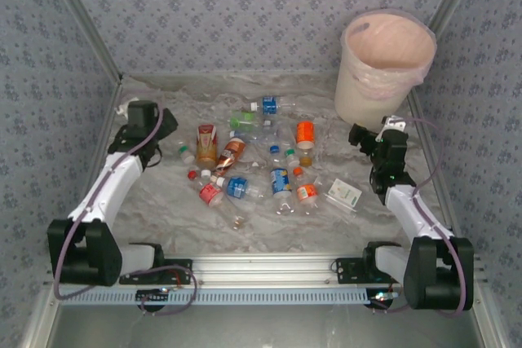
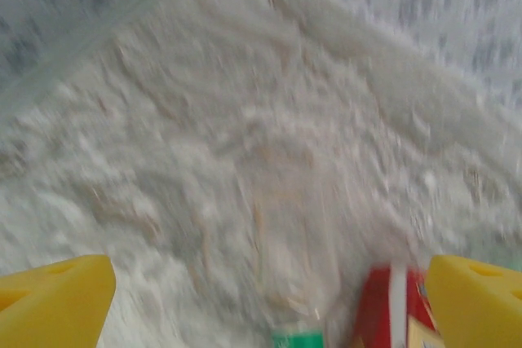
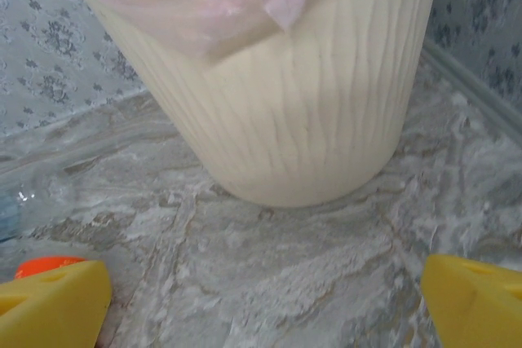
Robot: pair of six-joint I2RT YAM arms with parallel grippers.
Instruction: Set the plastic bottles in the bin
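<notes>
None binned as far as can be seen: about a dozen plastic bottles [image 1: 280, 181] lying loose at the middle of the table [image 1: 163, 209], well apart from the bin [image 1: 383, 67] standing at two o'clock. Both empty and spread wide: left claw [image 1: 165, 129] at nine o'clock beside the heap, right claw [image 1: 364, 138] at three o'clock, facing the bin's wall. Hard to judge: the bin's bottom below the pale pink liner [image 1: 390, 37], the blurred left wrist view, and bottles cut off at the lower edges of both wrist views.
</notes>
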